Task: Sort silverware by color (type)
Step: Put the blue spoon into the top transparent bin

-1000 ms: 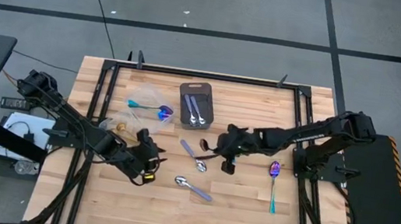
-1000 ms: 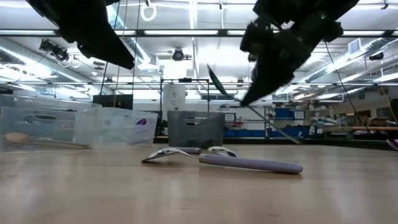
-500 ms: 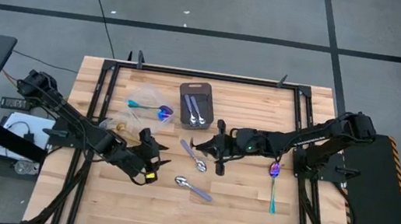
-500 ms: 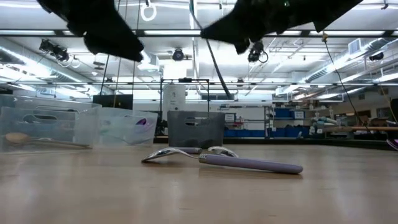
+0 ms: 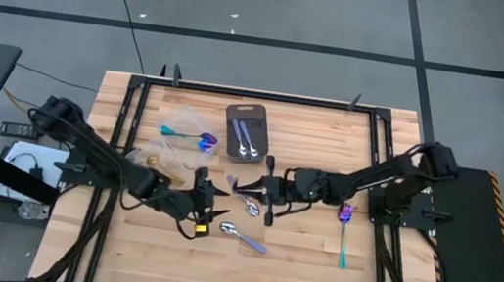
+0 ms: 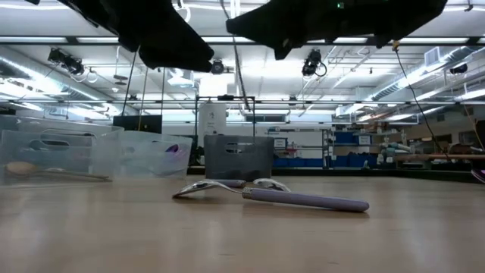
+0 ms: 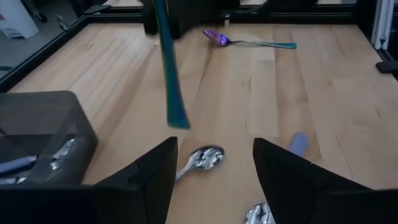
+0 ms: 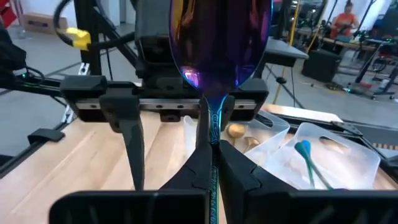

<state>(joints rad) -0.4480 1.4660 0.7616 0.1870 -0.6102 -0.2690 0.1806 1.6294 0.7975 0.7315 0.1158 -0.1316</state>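
Note:
My right gripper [image 5: 268, 189] is over the table's middle, pointing level toward the left edge and shut on an iridescent spoon with a purple bowl [image 8: 217, 37] and a teal handle [image 7: 170, 74]. My left gripper [image 5: 215, 196] faces it from the left, open [image 7: 214, 152], with the hanging handle a little beyond its fingertips. Two silver spoons with lilac handles [image 5: 247, 197] [image 5: 244, 238] lie flat on the wood. Another iridescent spoon [image 5: 344, 228] lies to the right. My right gripper pinches the spoon's neck [image 8: 212, 134], just under the bowl, between its two fingers. The fingers come level from the table's right and lie across the spoon. The spoon is lifted clear, bowl up, and its handle [image 7: 174, 106] hangs down below the fingers with a slight tilt.
A dark grey tray [image 5: 231, 118] at the back holds silver spoons. Left of it are two clear tubs, one [image 5: 187, 110] with a teal-handled spoon [image 5: 188, 136] and one [image 5: 174, 150] with a gold spoon [image 5: 143, 157]. Bare wood lies along the near edge.
My right gripper has gone toward the table's left and risen, tipping from pointing down to level. The spoon has gone with it and now hangs with its handle down. My left gripper has gone toward the right, closer to the spoon.

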